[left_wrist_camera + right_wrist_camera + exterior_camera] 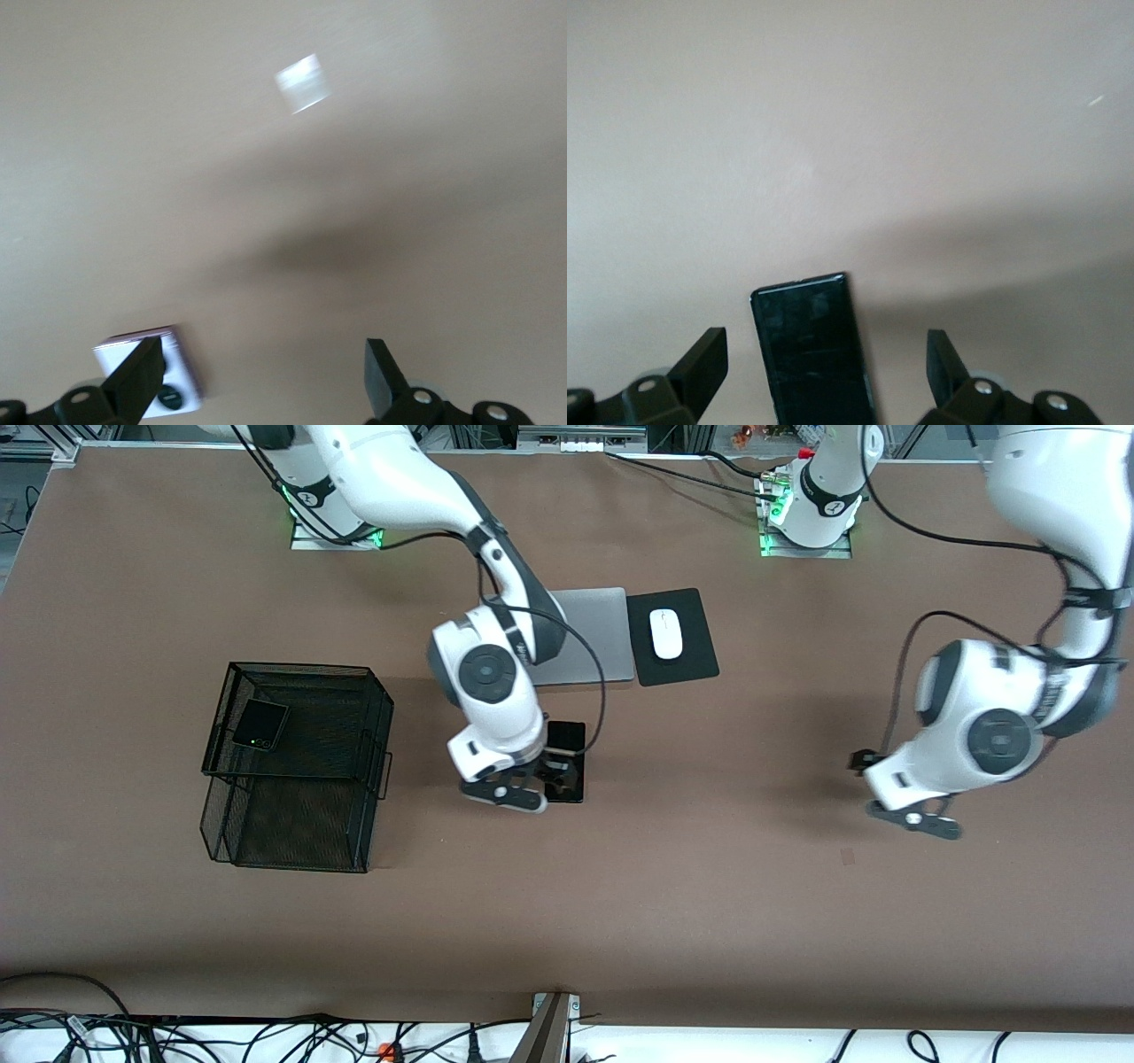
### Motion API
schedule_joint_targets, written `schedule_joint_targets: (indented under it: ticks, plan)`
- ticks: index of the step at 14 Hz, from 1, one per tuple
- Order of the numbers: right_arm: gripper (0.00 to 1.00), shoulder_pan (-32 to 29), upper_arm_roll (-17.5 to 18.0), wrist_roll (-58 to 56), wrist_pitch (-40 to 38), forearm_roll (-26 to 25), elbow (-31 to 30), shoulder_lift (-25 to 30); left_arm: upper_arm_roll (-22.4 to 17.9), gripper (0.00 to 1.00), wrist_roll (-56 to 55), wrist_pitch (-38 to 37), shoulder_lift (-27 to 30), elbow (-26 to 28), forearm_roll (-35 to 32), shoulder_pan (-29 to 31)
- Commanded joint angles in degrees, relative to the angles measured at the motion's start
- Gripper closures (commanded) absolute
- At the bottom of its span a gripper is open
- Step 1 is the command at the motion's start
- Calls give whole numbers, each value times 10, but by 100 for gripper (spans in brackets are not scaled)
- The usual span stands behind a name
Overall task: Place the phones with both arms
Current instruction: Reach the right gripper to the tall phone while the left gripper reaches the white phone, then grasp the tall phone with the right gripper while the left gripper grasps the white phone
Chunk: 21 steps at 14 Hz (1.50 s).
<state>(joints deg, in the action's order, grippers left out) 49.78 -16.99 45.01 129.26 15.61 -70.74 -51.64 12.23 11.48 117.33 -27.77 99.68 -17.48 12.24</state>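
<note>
The long black slab phone [566,762] lies flat on the brown table [709,886], nearer the front camera than the grey laptop [589,638]. It looks rigid, thin and glossy, so probably slippery and prone to scratching; a grip across its two long edges near mid-length seems safest. The right gripper [824,367] is directly over it, jaws spread wide to either side of the slab, holding nothing.

The squarish lavender-white flip phone [151,367] lies on the table under the left gripper [261,376], beside one finger; these jaws also stand wide and empty. It appears compact and light.

The small squarish black flip phone [260,725] rests inside the black wire-mesh basket [292,841].
</note>
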Motion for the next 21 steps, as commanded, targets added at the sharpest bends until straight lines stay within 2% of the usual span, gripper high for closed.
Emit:
schedule_joint_targets:
  ticks: [1,6,11,14,18,21]
  plan:
    - [0,8,-2,4,20,9,24,-31,13,0,79,35,18,33,-12,58]
    - [0,29,5,-36,28,-24,19,-49,14,0,92,156,14,103,35,137]
    - [0,42,6,-43,30,-30,10,-58,14,0,91,192,11,128,39,184]
    - [0,45,6,-49,29,-33,1,-56,14,0,90,258,0,161,40,212]
    - [0,45,6,-53,30,-49,-7,-58,14,0,57,293,-10,176,40,215]
    - [0,45,6,-48,30,-43,-8,-58,14,0,50,308,-14,185,40,216]
